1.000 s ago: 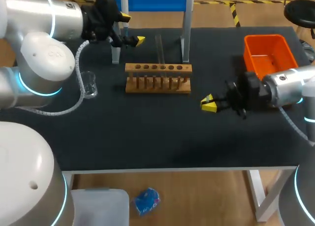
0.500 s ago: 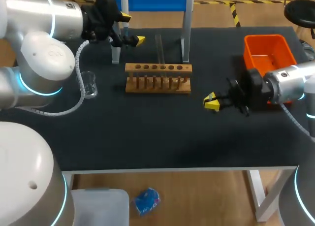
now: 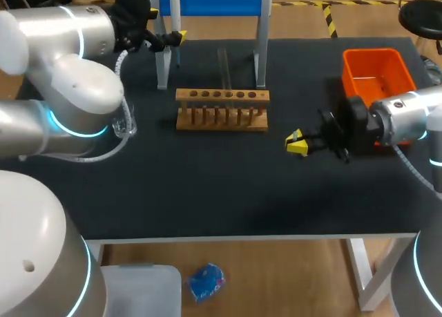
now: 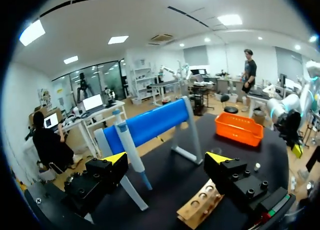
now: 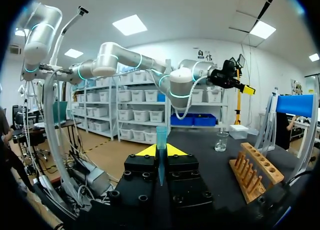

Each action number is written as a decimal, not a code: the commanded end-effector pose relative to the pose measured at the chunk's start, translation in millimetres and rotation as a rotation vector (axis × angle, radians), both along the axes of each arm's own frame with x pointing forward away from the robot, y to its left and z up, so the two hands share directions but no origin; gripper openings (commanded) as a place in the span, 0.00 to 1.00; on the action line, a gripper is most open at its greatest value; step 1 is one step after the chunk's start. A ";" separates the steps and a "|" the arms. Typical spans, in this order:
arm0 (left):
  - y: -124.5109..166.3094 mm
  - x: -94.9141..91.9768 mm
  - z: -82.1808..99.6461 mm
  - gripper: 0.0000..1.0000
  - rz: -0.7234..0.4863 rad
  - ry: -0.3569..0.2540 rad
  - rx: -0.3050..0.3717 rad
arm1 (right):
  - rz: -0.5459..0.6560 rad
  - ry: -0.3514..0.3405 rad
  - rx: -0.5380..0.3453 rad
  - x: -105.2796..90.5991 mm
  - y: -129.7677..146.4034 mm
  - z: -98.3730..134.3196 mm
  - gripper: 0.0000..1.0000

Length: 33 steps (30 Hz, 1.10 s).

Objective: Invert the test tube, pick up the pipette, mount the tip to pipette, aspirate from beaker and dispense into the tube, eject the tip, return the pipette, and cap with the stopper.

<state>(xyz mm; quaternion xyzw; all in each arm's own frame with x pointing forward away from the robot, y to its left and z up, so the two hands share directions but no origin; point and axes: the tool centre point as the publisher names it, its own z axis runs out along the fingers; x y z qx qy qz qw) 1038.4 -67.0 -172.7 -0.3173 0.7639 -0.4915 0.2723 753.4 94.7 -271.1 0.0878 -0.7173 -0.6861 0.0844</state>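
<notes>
Both arms, the left arm [image 3: 69, 75] & the right arm [image 3: 407, 120], are built from rounded silver-white shells, w/ a thin light-blue glowing ring [image 3: 65, 129] seen at the joints. A pale ribbed hose [image 3: 114, 141] is attached near each wrist end. The wrist parts are finished in black. On the left gripper [image 4: 166, 160] & the right gripper [image 5: 161, 150], blocky matt-black fingers are seen, each w/ several round screw heads and a bright yellow wedge tip.

No readable text except large Chinese characters on the back wall, no legible labels or numbers, no signs
</notes>
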 end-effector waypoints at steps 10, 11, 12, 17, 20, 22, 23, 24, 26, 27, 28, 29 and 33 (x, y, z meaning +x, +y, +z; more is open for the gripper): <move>-7.2 56.2 -20.1 1.00 0.275 -0.013 -0.047 | 0.002 0.000 -0.001 0.1 -1.1 0.3 0.00; -7.0 59.1 -20.3 1.00 0.286 -0.013 -0.047 | 0.002 0.000 -0.001 0.1 -1.1 0.3 0.00; -7.3 61.5 -20.3 1.00 0.289 -0.014 -0.044 | 0.002 0.000 -0.001 0.1 -1.1 0.3 0.00; -7.1 73.8 -23.9 1.00 0.330 -0.019 -0.047 | 0.002 0.000 -0.001 0.1 -1.1 0.3 0.00; -6.7 81.9 -27.4 0.87 0.344 -0.012 -0.052 | 0.002 0.000 -0.001 0.1 -1.1 0.3 0.00; -5.8 87.4 -28.9 0.63 0.360 -0.010 -0.056 | 0.002 0.000 -0.001 0.1 -1.1 0.3 0.00; -5.4 90.1 -29.6 0.51 0.367 -0.010 -0.055 | 0.002 0.000 -0.001 0.1 -1.1 0.3 0.00; -5.1 92.4 -30.4 0.51 0.372 -0.010 -0.052 | 0.002 0.000 -0.001 0.1 -1.1 0.3 0.00; -4.1 97.0 -32.3 0.49 0.383 -0.010 -0.055 | 0.002 0.000 -0.001 0.1 -1.1 0.3 0.00; -3.6 99.4 -33.4 0.48 0.385 -0.009 -0.055 | 0.002 0.000 -0.001 0.1 -1.1 0.3 0.00; -3.2 101.2 -34.0 0.47 0.392 -0.009 -0.057 | 0.002 0.000 -0.001 0.1 -1.1 0.3 0.00; -2.5 103.1 -34.8 0.47 0.400 -0.010 -0.055 | 0.002 0.000 -0.001 0.1 -1.1 0.3 0.00; -0.6 109.6 -37.1 0.44 0.412 -0.010 -0.058 | 0.002 0.000 -0.001 0.1 -1.1 0.3 0.00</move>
